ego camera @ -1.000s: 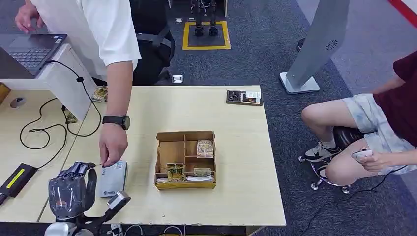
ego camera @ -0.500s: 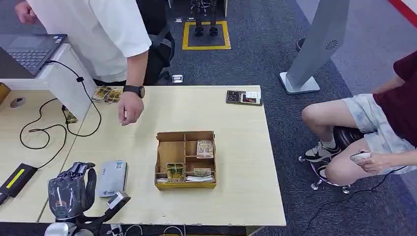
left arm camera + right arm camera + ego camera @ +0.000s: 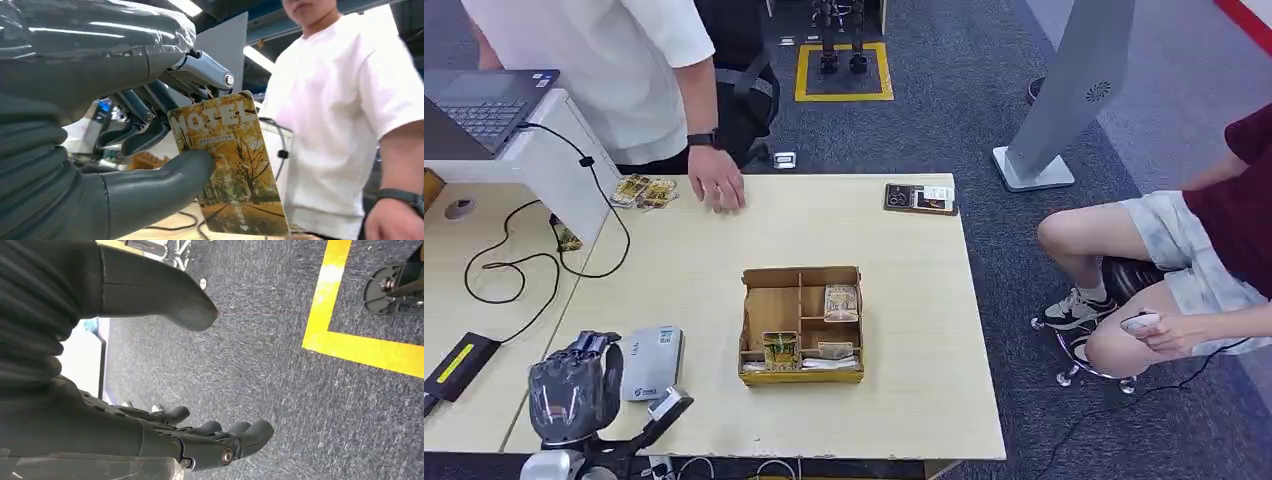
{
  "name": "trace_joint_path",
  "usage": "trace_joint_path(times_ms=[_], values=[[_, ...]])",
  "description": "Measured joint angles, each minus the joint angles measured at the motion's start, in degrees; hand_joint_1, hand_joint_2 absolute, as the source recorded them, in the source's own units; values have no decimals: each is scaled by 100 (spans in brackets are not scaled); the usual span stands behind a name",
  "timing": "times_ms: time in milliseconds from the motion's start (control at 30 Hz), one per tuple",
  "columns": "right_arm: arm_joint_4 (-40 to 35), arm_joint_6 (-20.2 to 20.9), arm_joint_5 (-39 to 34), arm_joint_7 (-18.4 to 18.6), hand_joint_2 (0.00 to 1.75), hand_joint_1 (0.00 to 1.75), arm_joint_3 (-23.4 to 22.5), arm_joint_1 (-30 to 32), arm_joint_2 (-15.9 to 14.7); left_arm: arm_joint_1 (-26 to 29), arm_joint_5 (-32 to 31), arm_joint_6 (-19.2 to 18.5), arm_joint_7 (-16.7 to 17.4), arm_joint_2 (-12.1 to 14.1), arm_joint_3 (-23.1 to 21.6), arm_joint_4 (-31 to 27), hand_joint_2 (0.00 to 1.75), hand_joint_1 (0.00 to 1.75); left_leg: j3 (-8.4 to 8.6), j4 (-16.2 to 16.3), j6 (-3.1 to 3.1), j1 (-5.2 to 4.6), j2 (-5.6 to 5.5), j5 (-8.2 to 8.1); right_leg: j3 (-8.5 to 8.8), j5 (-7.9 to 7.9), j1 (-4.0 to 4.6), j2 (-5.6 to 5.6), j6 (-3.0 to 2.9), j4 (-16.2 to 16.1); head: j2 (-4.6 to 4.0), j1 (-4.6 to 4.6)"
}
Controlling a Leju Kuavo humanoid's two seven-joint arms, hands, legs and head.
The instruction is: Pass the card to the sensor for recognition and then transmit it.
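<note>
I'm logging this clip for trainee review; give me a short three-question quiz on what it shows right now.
1. True or false: the left hand holds a card.
2. Which lies nearest the left hand on the table? A) the reader B) the box C) the laptop
3. Fill in: the right hand hangs over the ____, fingers apart.

Key: 1 true, pinched under the thumb. 2 A. 3 carpet.
</note>
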Motion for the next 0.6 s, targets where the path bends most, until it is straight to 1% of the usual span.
trace_joint_path(times_ms=[100, 367, 600], values=[[0, 0, 0, 0, 175, 0, 17, 0, 0, -5, -105, 0, 223, 11, -9, 68, 175, 175, 0, 0, 0, 0, 0, 0, 0, 0, 0, 0, 0, 0, 0, -2], [0, -2, -2, 4, 175, 0, 59, -3, 0, -41, -372, 0, 1196, 107, -241, 247, 175, 175, -1, 0, 0, 0, 0, 0, 1, 0, 0, 0, 0, 0, 0, 0], [0, -2, -70, 2, 175, 0, 63, -3, 0, -29, -404, 0, 1602, 315, -540, 325, 175, 175, -3, 0, 0, 0, 0, 0, 1, 0, 0, -1, 0, 0, 0, 2]])
